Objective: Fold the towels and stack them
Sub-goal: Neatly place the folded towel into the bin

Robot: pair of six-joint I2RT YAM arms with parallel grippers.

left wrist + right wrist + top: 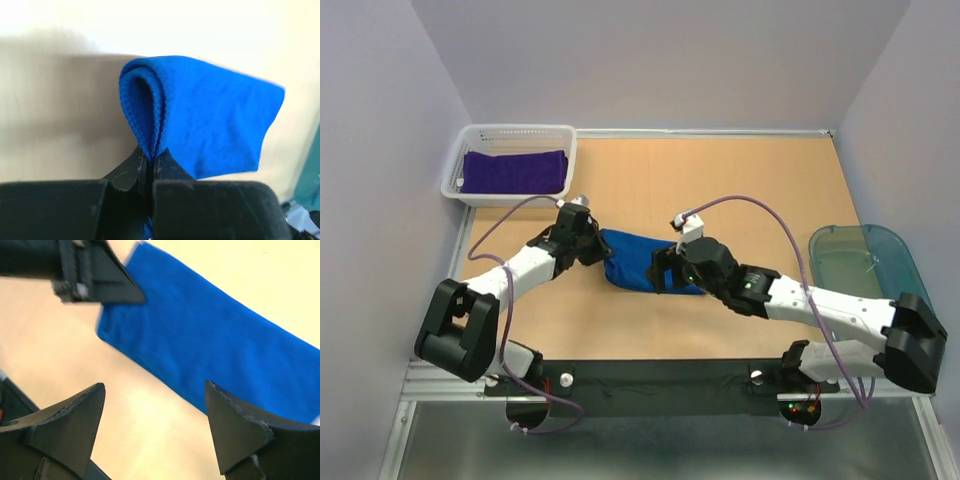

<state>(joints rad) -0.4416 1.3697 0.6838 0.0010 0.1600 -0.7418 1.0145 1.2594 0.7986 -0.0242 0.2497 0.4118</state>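
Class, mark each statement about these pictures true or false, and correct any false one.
1. The left end effector is shut on the blue towel. True.
2. The purple towel lies right beside the blue one. False: it lies apart, in the white basket.
3. The right end effector is open. True.
4. The teal bin is on the left side of the scene. False: it is on the right side.
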